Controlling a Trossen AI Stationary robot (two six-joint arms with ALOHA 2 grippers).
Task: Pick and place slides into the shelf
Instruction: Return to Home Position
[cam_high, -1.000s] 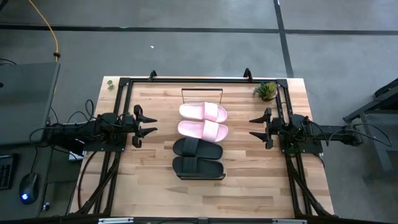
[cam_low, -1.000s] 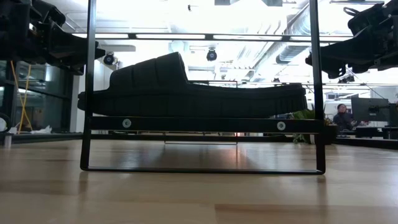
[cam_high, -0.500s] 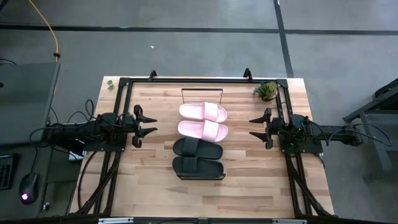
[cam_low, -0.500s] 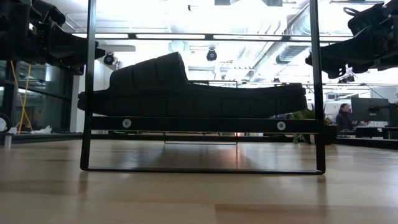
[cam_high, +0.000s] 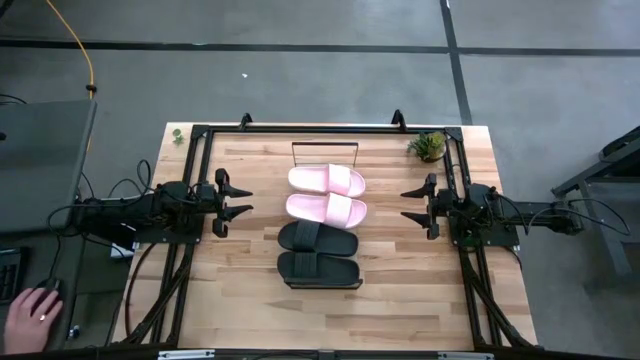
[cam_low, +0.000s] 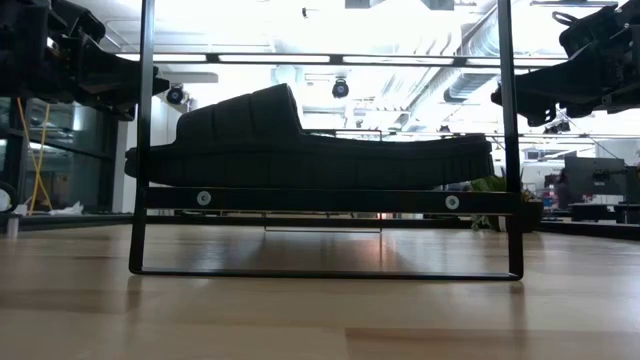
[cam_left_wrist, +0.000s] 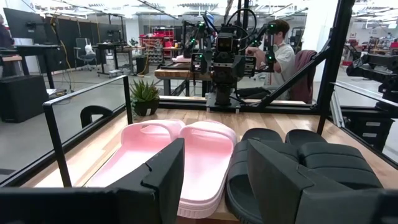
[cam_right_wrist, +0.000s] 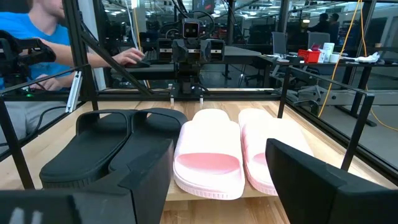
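Note:
Four slides lie side by side on the shelf in the middle of the table. The two pale pink ones (cam_high: 326, 180) (cam_high: 326, 209) are on the far side and the two black ones (cam_high: 317, 238) (cam_high: 319, 269) on the near side. The shelf's black wire frame (cam_high: 325, 144) shows past the far pink slide. In the low view its near frame (cam_low: 325, 200) carries the nearest black slide (cam_low: 300, 150). My left gripper (cam_high: 243, 200) hangs open left of the slides. My right gripper (cam_high: 404, 205) hangs open to their right. Each wrist view looks across the slides (cam_left_wrist: 205, 155) (cam_right_wrist: 208, 158) at the other arm.
A small potted plant (cam_high: 429, 146) stands at the table's far right corner. A black metal rail frame (cam_high: 300, 128) runs along the table's far edge and sides. A person's hand (cam_high: 30, 318) rests on a mouse off the table's left. People sit beyond the table (cam_left_wrist: 280, 46) (cam_right_wrist: 37, 37).
Both arms and all the slides have kept still. A person's hand has come onto the mouse beside the table's left near corner.

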